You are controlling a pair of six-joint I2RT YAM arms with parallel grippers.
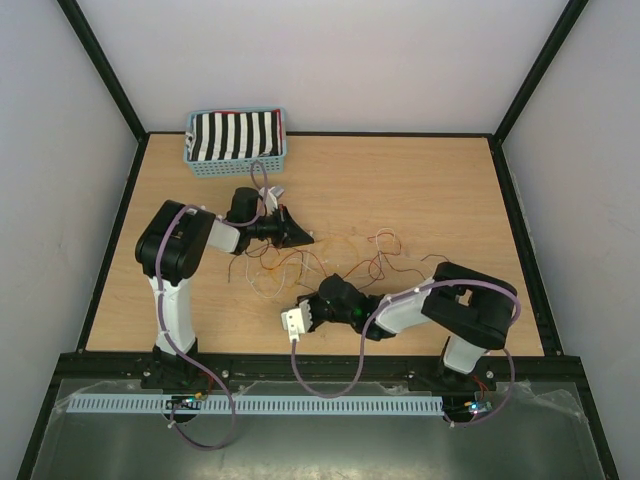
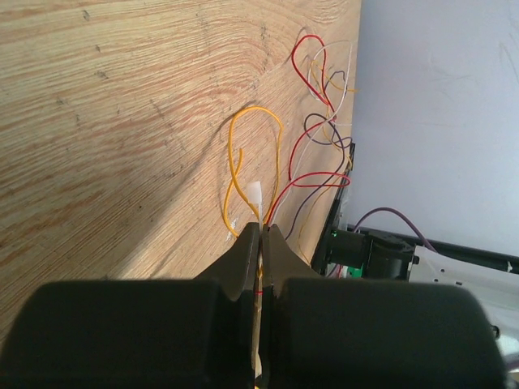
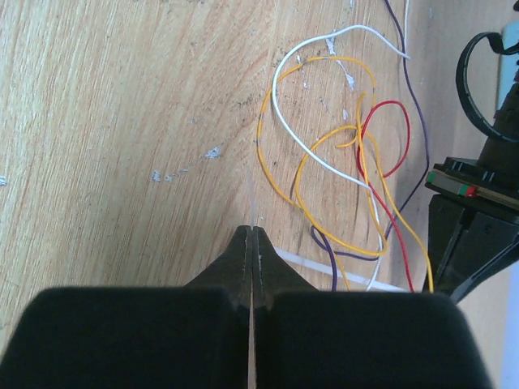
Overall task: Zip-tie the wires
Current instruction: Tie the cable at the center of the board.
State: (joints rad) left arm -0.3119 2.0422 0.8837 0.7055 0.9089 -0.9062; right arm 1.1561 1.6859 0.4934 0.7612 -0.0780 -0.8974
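Worktop (image 1: pixel 420 180): pale wood.
Wires (image 3: pixel 362 146): loose tangle in front of basket (image 1: pixel 236 166).
Left fingers (image 2: pixel 247 251): shut on wires.
Right fingers (image 3: pixel 241 251): shut on pale strip (image 3: pixel 254 207).
Tip: bunch strands, loop strip round.

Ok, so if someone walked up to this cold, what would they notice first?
Probably the loose tangle of wires in orange, red, white and dark strands sprawled across the middle of the table. The left end effector is pinched shut on some of those strands, the right end effector is shut beside them. At the far left edge sits a blue basket holding black-and-white striped cloth.
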